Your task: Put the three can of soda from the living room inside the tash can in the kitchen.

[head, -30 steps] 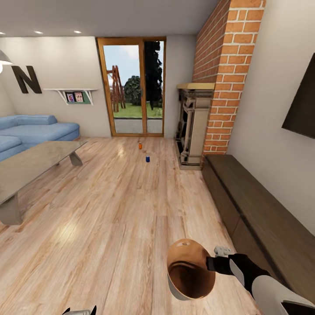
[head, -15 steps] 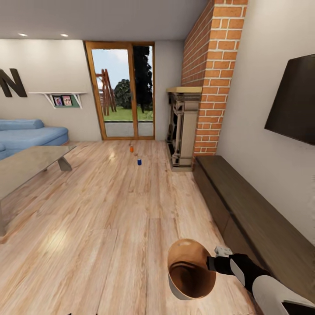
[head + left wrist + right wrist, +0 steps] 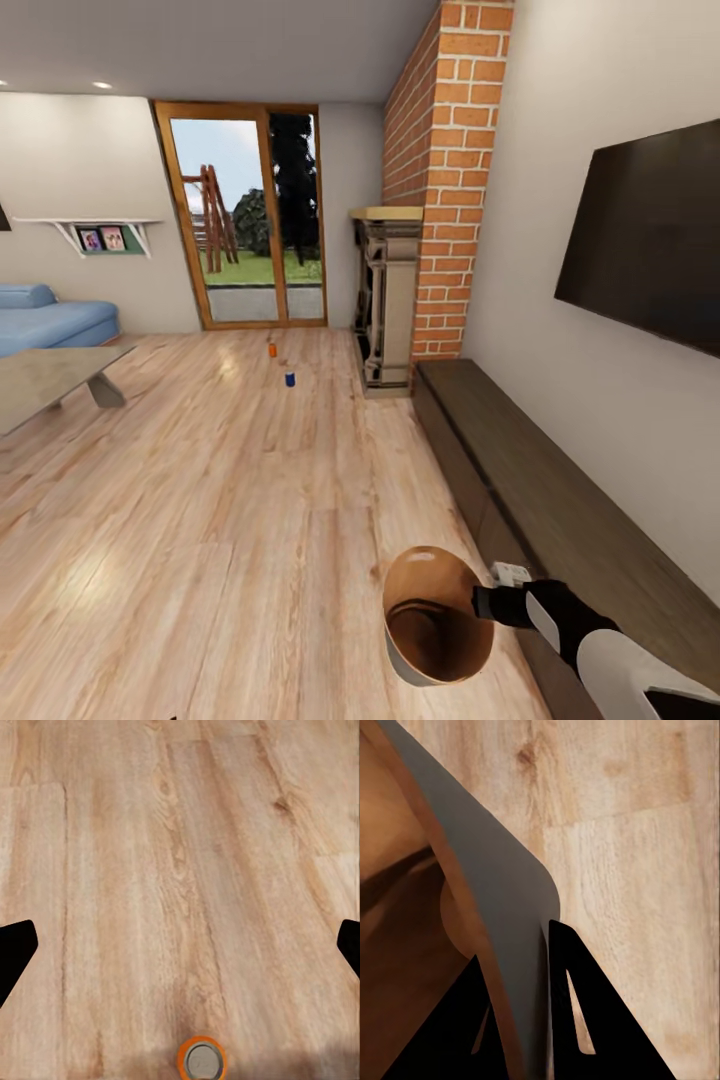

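No brand, label or writing can be read on any task object.

The small round tapered trash can (image 3: 437, 615), pale grey-white outside with a glossy brown interior and rim, hangs above the pale wood plank floor (image 3: 230, 500) low in the head view, just beside the long dark wooden bench (image 3: 560, 510). Its long axis is tilted off vertical, mouth facing up. The right gripper (image 3: 481, 603) is clenched on the bin's rim; in the right wrist view its black fingers (image 3: 577, 1012) pinch the wall of the bin (image 3: 502, 915), one inside, one outside.

Far across the living room floor, near the wood-framed glass door (image 3: 245, 230) and the ornate pale beige fireplace (image 3: 385, 300) at the red brick chimney (image 3: 435, 180), an orange soda can (image 3: 272, 350) and a dark blue soda can (image 3: 290, 379) stand upright, near each other but apart.

In the left wrist view another orange soda can with a grey metal top (image 3: 201, 1059) stands upright on the floor. The left gripper (image 3: 180, 945) has its black fingertips (image 3: 15, 949) spread wide, grasping nothing.
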Available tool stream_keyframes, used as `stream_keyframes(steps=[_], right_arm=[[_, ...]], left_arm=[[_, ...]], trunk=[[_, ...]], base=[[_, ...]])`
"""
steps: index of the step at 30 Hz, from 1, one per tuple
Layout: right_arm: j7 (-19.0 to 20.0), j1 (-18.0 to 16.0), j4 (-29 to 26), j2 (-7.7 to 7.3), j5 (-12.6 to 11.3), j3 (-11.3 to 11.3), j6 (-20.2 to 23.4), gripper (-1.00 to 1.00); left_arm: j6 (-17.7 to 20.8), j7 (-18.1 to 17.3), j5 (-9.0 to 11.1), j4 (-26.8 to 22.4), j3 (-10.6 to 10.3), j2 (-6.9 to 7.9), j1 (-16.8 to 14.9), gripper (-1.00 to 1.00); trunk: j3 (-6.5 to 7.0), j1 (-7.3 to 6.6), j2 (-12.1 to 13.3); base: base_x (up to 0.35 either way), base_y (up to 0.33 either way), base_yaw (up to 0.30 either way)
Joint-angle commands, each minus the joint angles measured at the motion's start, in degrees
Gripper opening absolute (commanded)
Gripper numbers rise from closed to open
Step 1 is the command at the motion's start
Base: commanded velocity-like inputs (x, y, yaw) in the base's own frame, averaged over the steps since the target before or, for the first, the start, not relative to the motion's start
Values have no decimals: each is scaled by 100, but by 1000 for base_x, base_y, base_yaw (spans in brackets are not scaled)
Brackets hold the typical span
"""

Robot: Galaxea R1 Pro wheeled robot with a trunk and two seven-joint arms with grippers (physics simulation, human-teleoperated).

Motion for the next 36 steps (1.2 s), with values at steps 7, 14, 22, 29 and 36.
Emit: stream_keyframes(steps=[7,14,22,29,36], right_arm=[[25,-3,1,16,-85,-24,19,-100],[24,-3,2,24,-80,-13,19,-100],[23,-3,2,27,-60,-9,19,-100],[25,-3,2,9,-62,-30,19,-100],[24,-3,2,-10,-67,-66,19,-100]], left_arm=[[17,0,2,9,-39,3,-8,100],[27,-3,2,17,-43,5,-9,100],[32,-60,-7,25,-52,3,-11,100],[50,-68,-15,37,-67,3,-15,100],[648,-24,8,49,-366,-113,-172,100]], trunk=[[26,0,0],[29,0,0],[29,0,0],[29,0,0],[29,0,0]], base=[[66,-100,-77],[28,21,-10],[96,144,-1],[10,13,0],[1,1,0]])
